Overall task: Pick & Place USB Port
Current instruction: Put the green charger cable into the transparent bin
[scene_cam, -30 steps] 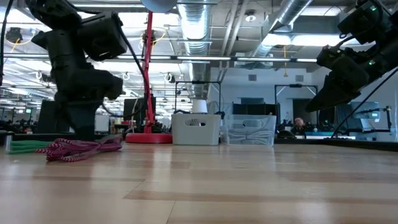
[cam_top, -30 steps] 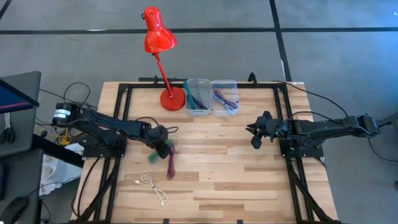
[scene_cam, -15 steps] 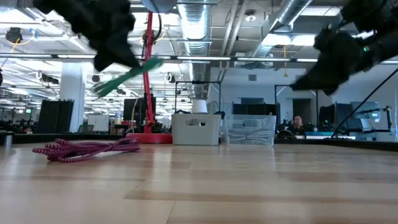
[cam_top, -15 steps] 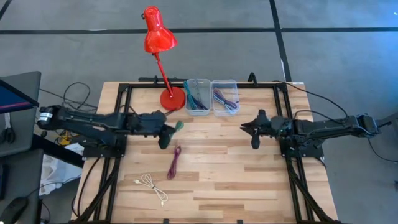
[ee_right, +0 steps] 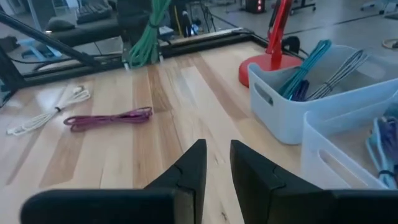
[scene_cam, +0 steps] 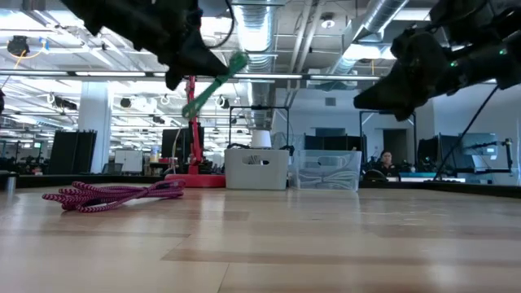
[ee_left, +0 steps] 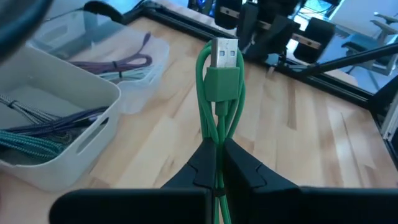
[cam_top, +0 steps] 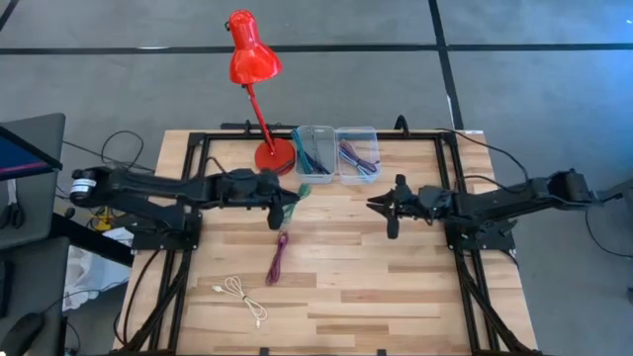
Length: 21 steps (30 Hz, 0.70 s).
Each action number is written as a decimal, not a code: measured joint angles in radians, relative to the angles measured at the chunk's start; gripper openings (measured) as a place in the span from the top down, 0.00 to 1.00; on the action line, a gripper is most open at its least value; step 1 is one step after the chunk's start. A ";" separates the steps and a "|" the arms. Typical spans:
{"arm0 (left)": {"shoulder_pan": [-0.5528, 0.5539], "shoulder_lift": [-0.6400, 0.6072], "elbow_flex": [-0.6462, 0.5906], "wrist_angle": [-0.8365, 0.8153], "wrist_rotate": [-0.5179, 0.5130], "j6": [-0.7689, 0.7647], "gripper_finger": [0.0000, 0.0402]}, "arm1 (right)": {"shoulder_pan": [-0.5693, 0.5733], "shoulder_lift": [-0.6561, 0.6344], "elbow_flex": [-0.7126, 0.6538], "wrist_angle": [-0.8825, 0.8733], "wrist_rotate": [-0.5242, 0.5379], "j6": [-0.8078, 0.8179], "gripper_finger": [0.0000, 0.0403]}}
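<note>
A green USB cable [ee_left: 222, 93], folded into a bundle, sticks out past my left gripper [ee_left: 217, 149] with its silver plug [ee_left: 225, 53] foremost. In the high view this gripper [cam_top: 287, 201] is shut on the cable [cam_top: 300, 190] just in front of the white bin [cam_top: 315, 153]. In the low view the cable [scene_cam: 213, 85] slants high above the table. My right gripper [cam_top: 381, 205] hovers open near the table's middle, in front of the clear bin [cam_top: 358, 153], and touches nothing [ee_right: 216, 152]. My left gripper pinches the green cable bundle between its two fingers, on several strands a little behind the plug housing [ee_left: 219, 140]. The fingers lie across the cable. The bundle is lifted clear of the table, and its plug end points away from the gripper toward the bins.
A magenta cable [cam_top: 278, 257] and a white cable [cam_top: 240, 295] lie on the wood nearer the front edge. The white bin [ee_left: 56, 143] holds teal and grey cables, and the clear bin [ee_left: 118, 62] holds purple ones. A red lamp [cam_top: 267, 148] stands left of the bins.
My left gripper has lifted the green cable off the table beside the magenta cable and carried it up, toward the far edge and right toward the bins. The magenta cable has stayed on the wood. My right gripper has moved toward the table's left, nearer the middle.
</note>
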 joint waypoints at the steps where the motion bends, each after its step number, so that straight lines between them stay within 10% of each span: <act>1: 0.012 0.016 0.000 0.015 0.017 0.002 0.98 | 0.000 0.030 0.000 0.034 0.000 0.000 0.84; 21: 0.046 0.117 0.000 0.321 0.172 0.029 0.98 | 0.000 0.539 0.321 0.303 -0.002 -0.061 0.73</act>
